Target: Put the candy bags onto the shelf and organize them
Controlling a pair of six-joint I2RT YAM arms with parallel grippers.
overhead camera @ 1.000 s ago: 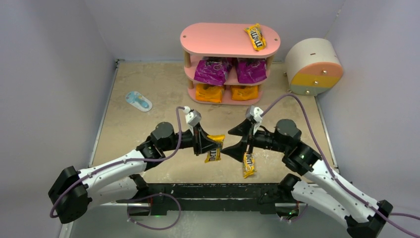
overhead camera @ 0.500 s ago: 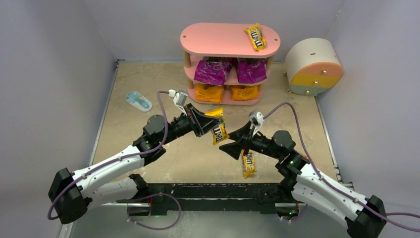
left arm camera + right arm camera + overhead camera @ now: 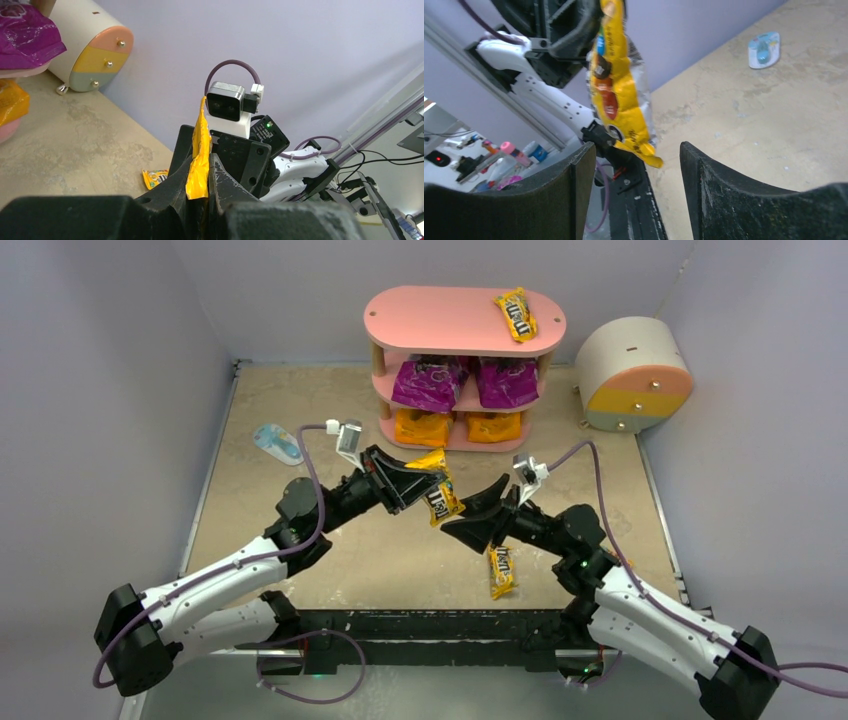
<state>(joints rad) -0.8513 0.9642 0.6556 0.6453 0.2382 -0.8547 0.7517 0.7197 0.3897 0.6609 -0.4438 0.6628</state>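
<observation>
My left gripper (image 3: 418,483) is shut on a slim yellow M&M's packet (image 3: 438,492) and holds it above the table's middle; the packet shows pinched between the jaws in the left wrist view (image 3: 198,160). My right gripper (image 3: 478,515) is open and empty just right of that packet, which hangs in front of its jaws in the right wrist view (image 3: 620,85). Another yellow packet (image 3: 501,571) lies on the table near the front. The pink shelf (image 3: 440,320) holds one yellow packet (image 3: 516,314) on top, two magenta bags (image 3: 430,383) in the middle and two orange bags (image 3: 422,427) at the bottom.
A round cream drawer unit (image 3: 632,373) stands right of the shelf. A pale blue-white flat packet (image 3: 279,443) lies at the left of the table. Grey walls close the back and both sides.
My left gripper has risen and moved back toward the shelf with the yellow packet. My right gripper has closed a little and hardly moved sideways.
</observation>
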